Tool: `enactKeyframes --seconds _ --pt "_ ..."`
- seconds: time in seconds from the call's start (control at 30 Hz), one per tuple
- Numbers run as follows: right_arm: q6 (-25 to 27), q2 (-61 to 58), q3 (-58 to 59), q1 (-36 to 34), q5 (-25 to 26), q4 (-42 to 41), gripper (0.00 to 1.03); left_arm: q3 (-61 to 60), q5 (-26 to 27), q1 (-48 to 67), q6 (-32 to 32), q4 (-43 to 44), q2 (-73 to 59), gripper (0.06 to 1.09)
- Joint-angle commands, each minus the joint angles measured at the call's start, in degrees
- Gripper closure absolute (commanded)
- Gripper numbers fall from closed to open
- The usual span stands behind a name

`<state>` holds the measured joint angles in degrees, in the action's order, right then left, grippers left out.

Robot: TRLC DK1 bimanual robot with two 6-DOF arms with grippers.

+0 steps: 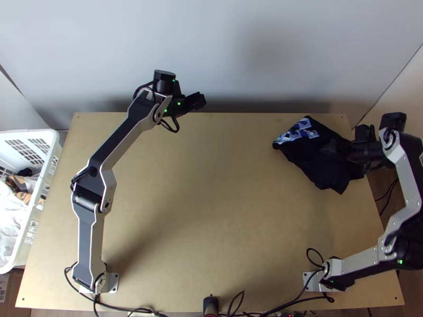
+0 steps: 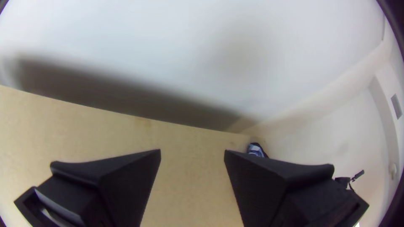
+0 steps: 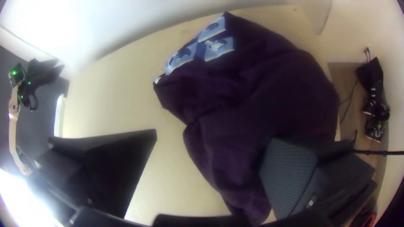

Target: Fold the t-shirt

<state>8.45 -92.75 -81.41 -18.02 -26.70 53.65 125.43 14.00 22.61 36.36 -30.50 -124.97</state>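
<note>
- The t-shirt (image 1: 306, 156), dark with pale blue-and-white print patches, lay loosely bunched at the counter's (image 1: 211, 185) far right corner, printed part toward the far edge (reaching the right edge too).
- Right gripper (image 1: 346, 150): over the shirt's right part, fingers spread, one above the cloth and the other above bare wood; contact I could not tell.
- Left gripper (image 1: 196, 101): at the far edge, left of the middle, well apart from the shirt, fingers spread with nothing between them.
- A broad stretch of bare wood ran from the shirt to the left arm (image 1: 90, 222), which spanned the counter's left part.
- The right arm (image 1: 410, 208) bent out past the right edge (close by the shirt).
- A pale wall (image 1: 227, 47) rose behind the far edge.
- At the left edge stood a white slatted basket (image 1: 48, 164) with white cloth (image 1: 9, 227) and orange-patterned cloth (image 1: 23, 196) inside.
- Black cables (image 1: 124, 307) trailed along the near edge.
</note>
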Motion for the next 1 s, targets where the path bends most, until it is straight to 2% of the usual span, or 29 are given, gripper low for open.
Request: enactKeyframes --seconds 0.0,0.13,0.23,0.4,0.57,0.73,0.87,0.97 --pt "4.2 6.4 3.5 1.4 3.0 0.1 0.05 0.0 0.0 -0.3 0.0 0.0 0.0 0.33" --pt "4.6 6.6 3.9 1.1 6.2 0.1 0.05 0.0 0.0 -0.6 -0.1 -0.1 0.2 0.33" --pt "5.5 4.6 5.2 -0.8 11.4 0.8 0.05 0.0 0.0 -0.7 -0.2 0.0 0.3 0.33" --pt "7.1 4.2 5.7 -5.9 13.7 0.1 0.05 0.0 0.1 -1.1 -0.1 -0.4 0.3 0.33" --pt "6.8 7.0 5.0 -5.4 13.7 -2.2 0.05 0.0 0.1 -1.2 -0.2 -0.3 0.2 0.33" --pt "4.1 7.8 6.7 0.0 18.4 -11.1 0.05 0.0 0.1 -1.1 -0.2 -0.1 0.1 0.33" --pt "-0.1 7.1 9.4 5.3 19.0 -19.3 0.05 0.0 0.1 -1.2 -0.2 0.0 0.1 0.33" --pt "0.6 4.1 16.9 7.6 19.0 -34.3 0.05 0.1 0.1 -1.1 -0.3 0.2 -0.2 0.33"
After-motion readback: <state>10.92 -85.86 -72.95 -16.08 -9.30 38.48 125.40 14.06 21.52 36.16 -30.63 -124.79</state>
